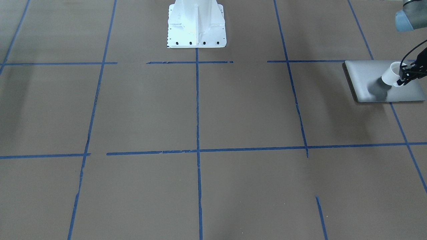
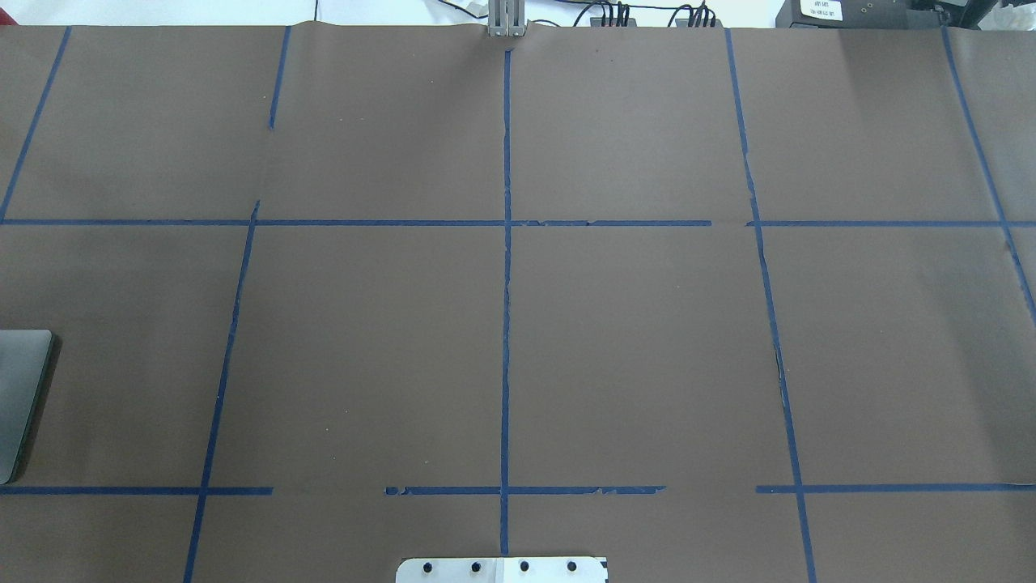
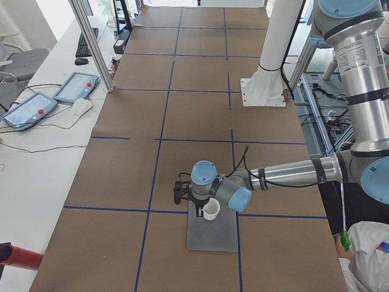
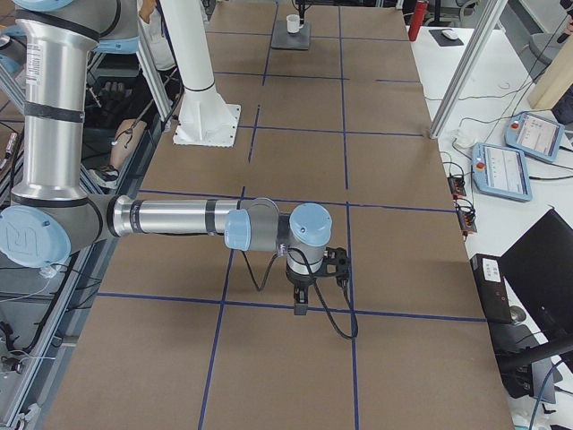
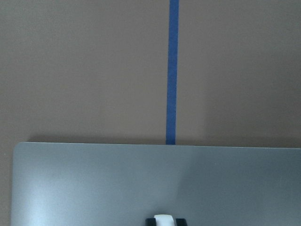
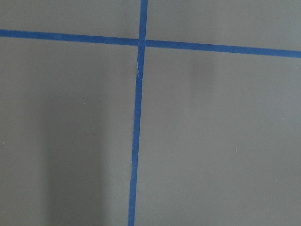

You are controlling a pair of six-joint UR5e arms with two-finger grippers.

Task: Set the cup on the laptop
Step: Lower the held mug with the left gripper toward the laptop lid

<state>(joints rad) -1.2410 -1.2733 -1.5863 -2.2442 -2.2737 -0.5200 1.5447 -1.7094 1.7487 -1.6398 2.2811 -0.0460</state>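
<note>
The silver-grey laptop (image 1: 367, 75) lies closed at the table's end on my left side; its edge also shows in the overhead view (image 2: 20, 389). My left gripper (image 1: 401, 79) is shut on the handle of the small white cup (image 1: 391, 75) and holds it upright, low over the lid, with a shadow beside it. I cannot tell whether the cup touches the lid. The left wrist view shows the lid (image 5: 117, 183) and the cup's handle between the fingers. My right gripper (image 4: 301, 303) points down over bare table; I cannot tell if it is open.
The white robot base (image 1: 196, 26) stands at the middle of the robot's side. Blue tape lines (image 1: 198, 150) divide the brown table cover. Teach pendants (image 4: 506, 166) lie on the side desk beyond the table's edge.
</note>
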